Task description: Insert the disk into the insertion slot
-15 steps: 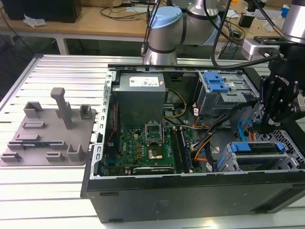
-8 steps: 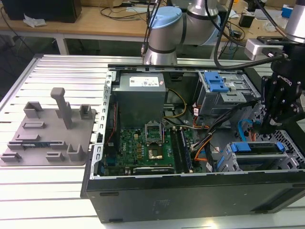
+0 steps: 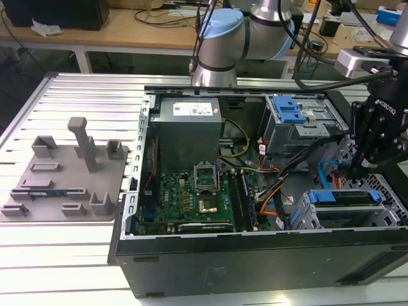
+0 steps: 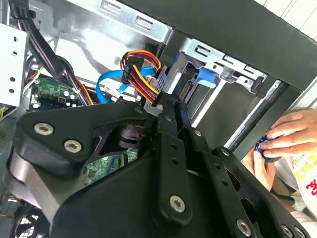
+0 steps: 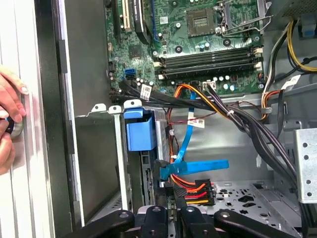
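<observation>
The gripper's black linkage [image 4: 177, 111] lies closest to the lens in both wrist views. Its fingers [image 4: 171, 148] are drawn narrow, leaving a slim gap. The tips meet the exposed edge of the disk [image 4: 173, 79]. Whether they pinch that edge cannot be told.

The disk [image 5: 147, 171] stands on edge inside the insertion slot [image 3: 357, 220]. It appears as a thin grey-and-dark slab. A bright blue carrier tab [image 5: 139, 133] caps the end nearest the motherboard [image 5: 198, 29].

The slot is a grey sheet-metal cage with punched tabs along its rim. It sits at the exterior view's near right, inside the computer case [image 3: 255, 261]. In that view the gripper [image 3: 355, 171] hangs just above the cage.

- Just beside the disk is a power connector [image 5: 190, 191] with red, yellow, orange and black wires.
- A flat blue data cable [image 5: 190, 166] crosses above that connector.
- Farther off, a taller bay [image 3: 280, 137] carries a blue latch [image 3: 290, 111].
- The power supply [image 3: 188, 127] lies at the far left of the case interior.
- A person's hands [image 5: 7, 114] are outside the case wall that flanks the cage.
- The case rests on a slatted aluminium table [image 3: 64, 255].
- A grey fixture plate [image 3: 64, 178] lies well apart, at the exterior view's left.
</observation>
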Tool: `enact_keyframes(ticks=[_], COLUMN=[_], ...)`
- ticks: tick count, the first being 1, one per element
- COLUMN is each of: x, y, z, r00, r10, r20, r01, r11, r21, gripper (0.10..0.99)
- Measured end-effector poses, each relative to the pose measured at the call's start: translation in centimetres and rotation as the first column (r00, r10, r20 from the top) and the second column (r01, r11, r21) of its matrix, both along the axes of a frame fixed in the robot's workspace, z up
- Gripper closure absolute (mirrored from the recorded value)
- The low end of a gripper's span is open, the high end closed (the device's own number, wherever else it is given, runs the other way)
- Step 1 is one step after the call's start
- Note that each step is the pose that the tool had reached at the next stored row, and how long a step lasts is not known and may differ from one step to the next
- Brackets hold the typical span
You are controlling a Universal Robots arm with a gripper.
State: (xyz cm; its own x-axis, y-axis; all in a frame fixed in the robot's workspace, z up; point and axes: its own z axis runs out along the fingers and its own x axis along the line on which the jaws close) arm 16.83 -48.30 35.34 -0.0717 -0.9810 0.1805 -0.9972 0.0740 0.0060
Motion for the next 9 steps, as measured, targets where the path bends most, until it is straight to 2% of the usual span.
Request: enact_keyframes(ticks=[3,6,9], x=[0.21,0.36,0.40], y=[-0.01,-0.07,-0.65], z=[0.00,0.00,0.00], r00=[0.9999,0.9996,0.9995], r10=[0.012,0.028,0.030], r20=[-0.0013,-0.0056,-0.0082], r01=[-0.012,-0.028,-0.029], r11=[0.9999,0.9996,0.9995], r21=[0.003,0.004,0.014], gripper=[0.918,0.918,0.918])
